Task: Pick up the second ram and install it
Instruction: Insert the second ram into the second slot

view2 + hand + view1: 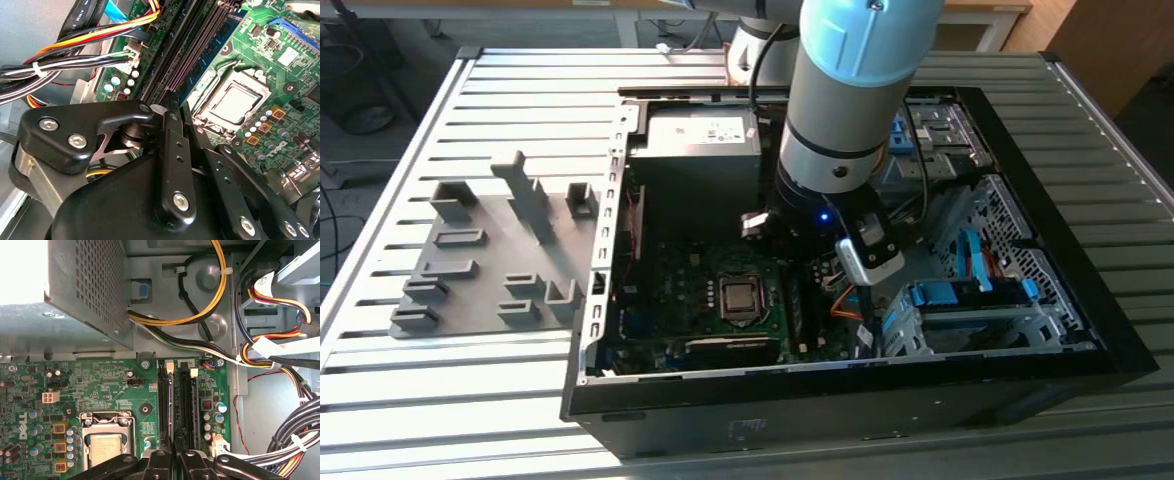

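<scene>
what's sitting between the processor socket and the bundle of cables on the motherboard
In the first wrist view, the memory slots run between the processor socket and the cables, with a row of small capacitors beside the slots.

Slatted metal table (480,400), open computer case (854,400) (black), grey holder block (487,260)

Computer case (1067,330) lies open on worktop (480,400); holder block (487,250) beside it at the exterior view's left. Power supply (700,140) inside case, behind motherboard (680,290).

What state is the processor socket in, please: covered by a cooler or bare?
Bare: in both wrist views the processor socket shows exposed metal, no cooler.
</scene>
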{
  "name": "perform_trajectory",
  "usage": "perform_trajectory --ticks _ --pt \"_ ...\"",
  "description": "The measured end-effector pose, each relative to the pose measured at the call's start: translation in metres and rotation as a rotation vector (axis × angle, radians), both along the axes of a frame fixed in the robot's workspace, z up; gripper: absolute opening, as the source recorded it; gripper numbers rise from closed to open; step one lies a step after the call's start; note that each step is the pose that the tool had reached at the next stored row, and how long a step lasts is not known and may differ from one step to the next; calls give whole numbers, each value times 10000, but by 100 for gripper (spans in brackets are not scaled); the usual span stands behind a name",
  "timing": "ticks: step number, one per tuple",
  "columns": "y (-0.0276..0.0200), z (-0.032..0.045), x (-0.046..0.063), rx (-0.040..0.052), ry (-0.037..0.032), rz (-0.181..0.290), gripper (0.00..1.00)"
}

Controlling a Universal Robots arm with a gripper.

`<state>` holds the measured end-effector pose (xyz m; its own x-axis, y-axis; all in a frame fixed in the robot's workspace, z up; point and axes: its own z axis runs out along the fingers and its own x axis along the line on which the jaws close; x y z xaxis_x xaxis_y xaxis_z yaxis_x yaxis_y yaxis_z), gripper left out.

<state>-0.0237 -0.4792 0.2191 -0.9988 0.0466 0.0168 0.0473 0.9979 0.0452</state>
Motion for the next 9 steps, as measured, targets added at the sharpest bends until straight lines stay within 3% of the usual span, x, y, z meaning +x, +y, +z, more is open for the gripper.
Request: perform_trajectory --ticks 9 --pt "-4 -4 5 2 0 206 14"
